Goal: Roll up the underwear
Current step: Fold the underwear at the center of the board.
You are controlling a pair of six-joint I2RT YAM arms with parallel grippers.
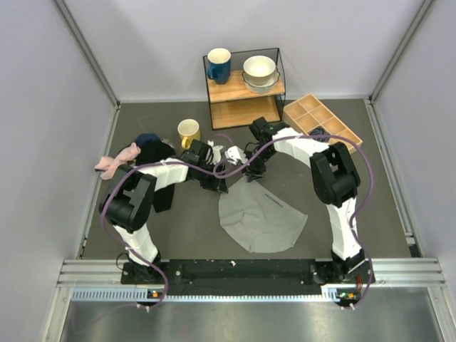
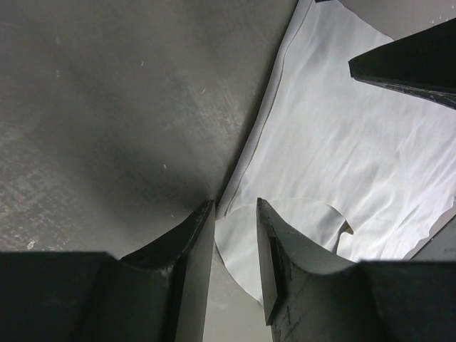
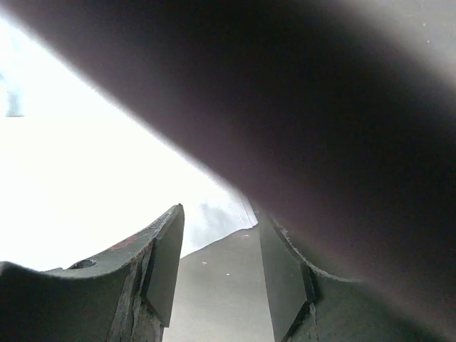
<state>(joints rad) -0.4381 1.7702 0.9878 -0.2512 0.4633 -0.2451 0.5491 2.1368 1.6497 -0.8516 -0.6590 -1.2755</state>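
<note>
The underwear (image 1: 263, 215) is a light grey fan-shaped cloth lying flat on the dark table, with small dark lettering near its upper right edge. My left gripper (image 1: 219, 182) is low at its upper left corner. In the left wrist view the left gripper (image 2: 235, 214) is open, and the cloth's edge (image 2: 342, 164) lies on the table between its fingertips. My right gripper (image 1: 254, 171) is low at the upper edge, close beside the left. In the right wrist view the right gripper (image 3: 217, 217) is open, with the overexposed cloth edge (image 3: 214, 214) between its fingers.
A yellow mug (image 1: 189, 130) stands behind the left gripper. A wire shelf (image 1: 246, 89) holds a blue mug (image 1: 219, 64) and stacked bowls (image 1: 260, 71). A wooden divided tray (image 1: 320, 121) is at the back right. A pink cloth (image 1: 114, 161), a dark blue bundle (image 1: 148, 140) and a black cloth lie at the left.
</note>
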